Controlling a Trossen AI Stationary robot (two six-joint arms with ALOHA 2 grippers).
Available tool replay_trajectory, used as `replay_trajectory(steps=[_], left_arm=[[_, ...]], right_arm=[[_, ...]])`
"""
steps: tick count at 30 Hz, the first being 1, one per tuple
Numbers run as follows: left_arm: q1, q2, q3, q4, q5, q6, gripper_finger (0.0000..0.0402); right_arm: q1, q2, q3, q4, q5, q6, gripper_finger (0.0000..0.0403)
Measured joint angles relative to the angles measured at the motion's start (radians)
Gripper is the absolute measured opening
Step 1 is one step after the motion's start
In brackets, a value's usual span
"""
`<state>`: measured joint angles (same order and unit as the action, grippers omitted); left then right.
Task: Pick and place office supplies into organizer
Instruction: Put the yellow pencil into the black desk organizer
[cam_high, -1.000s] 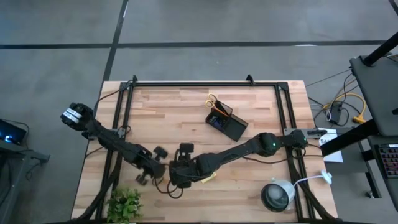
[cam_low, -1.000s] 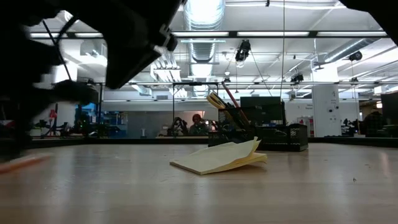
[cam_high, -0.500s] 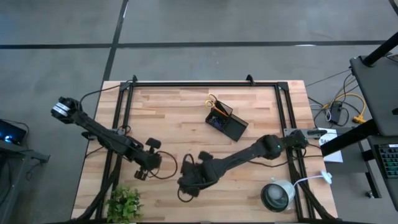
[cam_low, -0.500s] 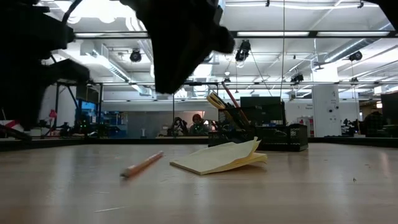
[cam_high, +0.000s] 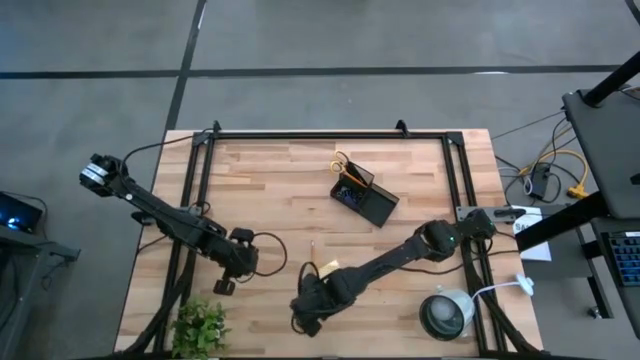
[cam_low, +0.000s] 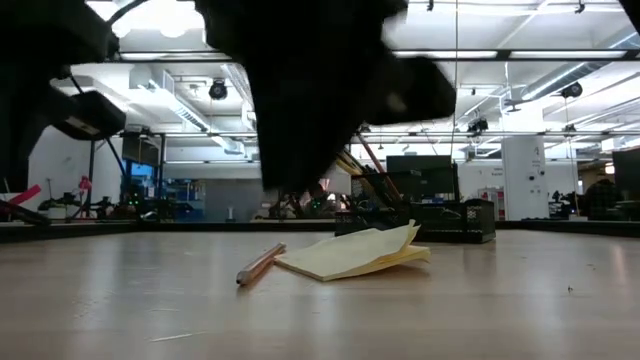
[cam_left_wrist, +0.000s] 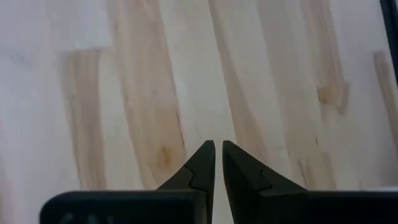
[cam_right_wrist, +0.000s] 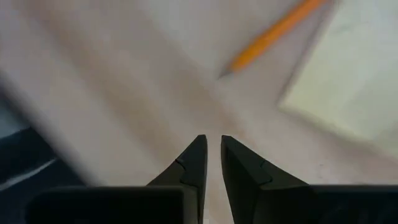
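- The right pincer (cam_high: 308, 318) sits low near the front edge of the table (cam_high: 270, 180), at the end of an arm stretched diagonally across from the right side. Its fingers (cam_right_wrist: 194, 163) are nearly together with only a thin slit between them, and nothing is held.
- An orange pencil (cam_right_wrist: 273, 34) lies loose on the wood just ahead of that pincer, and the yellow sticky-note pad (cam_right_wrist: 348, 81) lies right beside it. From table height the pencil (cam_low: 260, 264) rests with one end close against the pad (cam_low: 355, 252), whose top sheets curl up.
- From above, the pencil (cam_high: 311, 250) looks like a thin line running roughly front to back on the table, with the pad (cam_high: 328, 266) next to it. Both lie a little farther back on the table than the right pincer.
- The left pincer (cam_high: 222, 285) waits over bare wood at the front left, near the green plant (cam_high: 203, 327). It is closed, fingertips (cam_left_wrist: 205, 158) nearly touching, and empty.
- The right arm is clearly the nearer one to the pencil. I judge it would need to spread its fingers and turn them across the pencil's long axis before coming down.
- The black organizer (cam_high: 362, 195) stands well apart toward the back of the table, with scissors (cam_high: 342, 161) and other pieces already upright in its cup.
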<state>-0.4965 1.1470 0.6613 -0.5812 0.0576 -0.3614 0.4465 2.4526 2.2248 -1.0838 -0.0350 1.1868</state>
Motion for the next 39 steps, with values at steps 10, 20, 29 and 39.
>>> replay_trajectory(steps=[10,20,29,39], left_arm=[[0.000,-0.104,-0.001,-0.004,-0.041,-0.053,0.0015],[0.000,-0.171,-0.012,-0.010,-0.043,-0.087,0.0015],[0.000,-0.138,-0.014,-0.013,-0.069,-0.077,0.0015],[0.000,-0.088,-0.015,-0.007,-0.094,-0.043,0.0015]], right_arm=[[-0.041,0.008,-0.113,0.156,-0.026,-0.088,0.0038],[-0.052,0.008,-0.156,0.298,-0.100,-0.125,0.0038],[-0.053,-0.004,-0.173,0.000,0.172,-0.127,0.0038],[-0.075,-0.054,-0.165,-0.183,0.245,-0.086,0.0038]])
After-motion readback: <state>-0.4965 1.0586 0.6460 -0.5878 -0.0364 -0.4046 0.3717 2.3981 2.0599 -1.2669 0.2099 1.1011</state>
